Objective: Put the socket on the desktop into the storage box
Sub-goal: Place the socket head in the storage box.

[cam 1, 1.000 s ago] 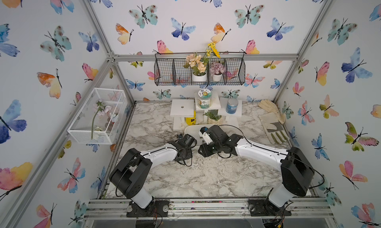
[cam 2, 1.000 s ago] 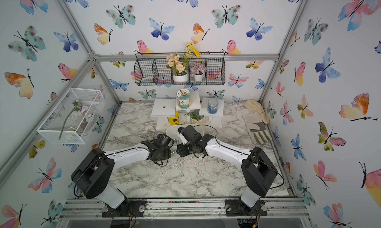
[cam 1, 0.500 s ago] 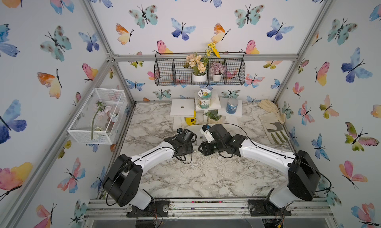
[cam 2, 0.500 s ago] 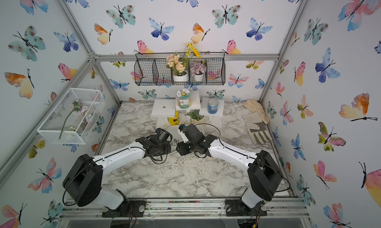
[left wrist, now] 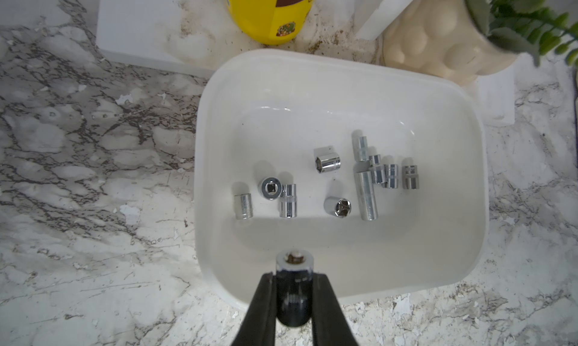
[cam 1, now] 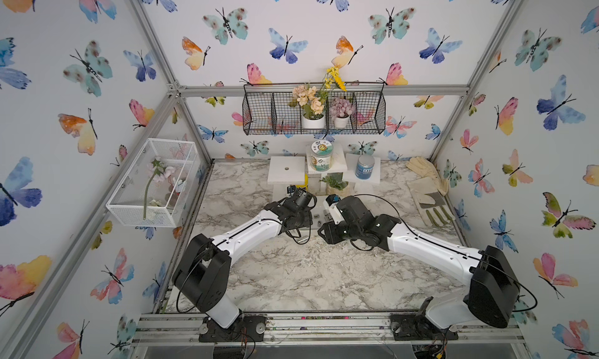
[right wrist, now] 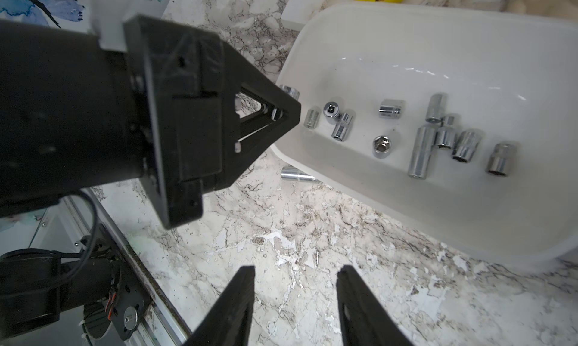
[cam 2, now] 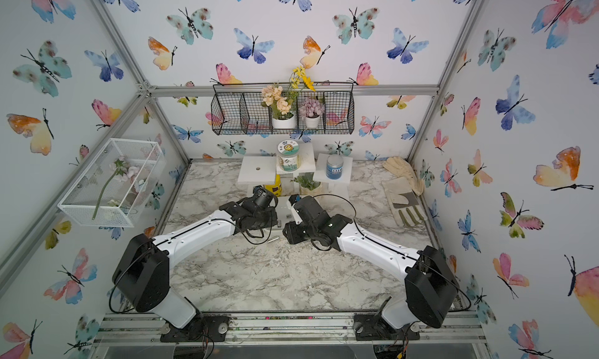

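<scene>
My left gripper [left wrist: 293,277] is shut on a chrome socket [left wrist: 293,263] that stands on end between its black fingers, above the near rim of the white storage box [left wrist: 219,88]. Several more sockets [left wrist: 327,160] lie on the box floor. In the right wrist view the left gripper's tip [right wrist: 291,113] hangs at the box's edge, and another long socket [right wrist: 297,175] lies on the marble desktop [right wrist: 281,222] against the box's outer wall. That socket also shows in both top views [cam 1: 303,240] [cam 2: 273,239]. My right gripper [right wrist: 295,271] is open over bare desktop beside the box.
A yellow bottle [left wrist: 269,13] and a cream plant pot [left wrist: 438,38] stand just behind the box, among white stands [cam 1: 287,174] with jars. Gloves [cam 1: 428,192] lie at the right. On the walls hang a black wire basket [cam 1: 312,111] and a white mesh cage [cam 1: 155,182].
The left arm has stretched toward the back, carrying its socket up to the box. The right arm shifted slightly at first and has since kept shifting, jaws unchanged.
</scene>
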